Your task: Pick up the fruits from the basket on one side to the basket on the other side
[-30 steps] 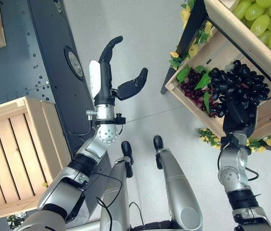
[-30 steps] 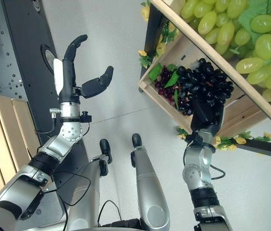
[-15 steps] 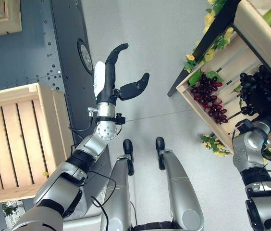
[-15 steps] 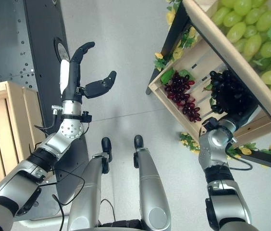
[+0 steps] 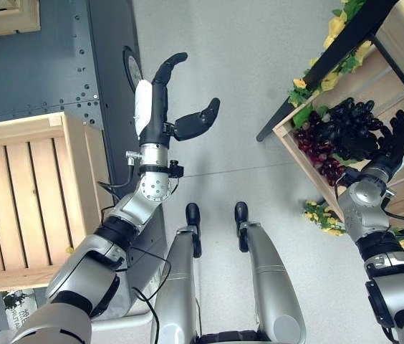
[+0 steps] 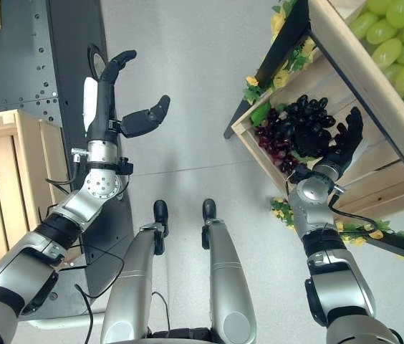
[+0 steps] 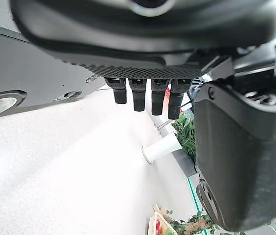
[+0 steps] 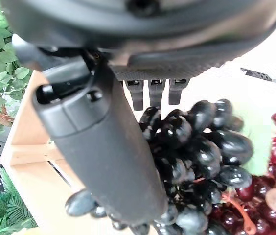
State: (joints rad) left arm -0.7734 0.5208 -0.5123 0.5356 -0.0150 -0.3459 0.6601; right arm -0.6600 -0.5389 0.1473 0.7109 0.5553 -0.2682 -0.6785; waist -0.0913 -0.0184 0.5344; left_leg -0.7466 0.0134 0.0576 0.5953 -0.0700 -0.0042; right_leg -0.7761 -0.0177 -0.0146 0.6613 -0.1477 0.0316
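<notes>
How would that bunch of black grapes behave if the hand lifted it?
The black grape bunch would probably sag and swing, since many round berries hang from thin stems. Single berries may slip or pull off; they look smooth and glossy. The open right hand beside it would likely need to cradle it, not pinch.

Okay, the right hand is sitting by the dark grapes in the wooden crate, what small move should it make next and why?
Probably finish opening the right hand and draw it away from the black grape bunch. Its fingers look straight and spread beside the bunch, which lies in the wooden crate on the red grapes, so nothing is gripped now. The left hand hangs open over the floor.
</notes>
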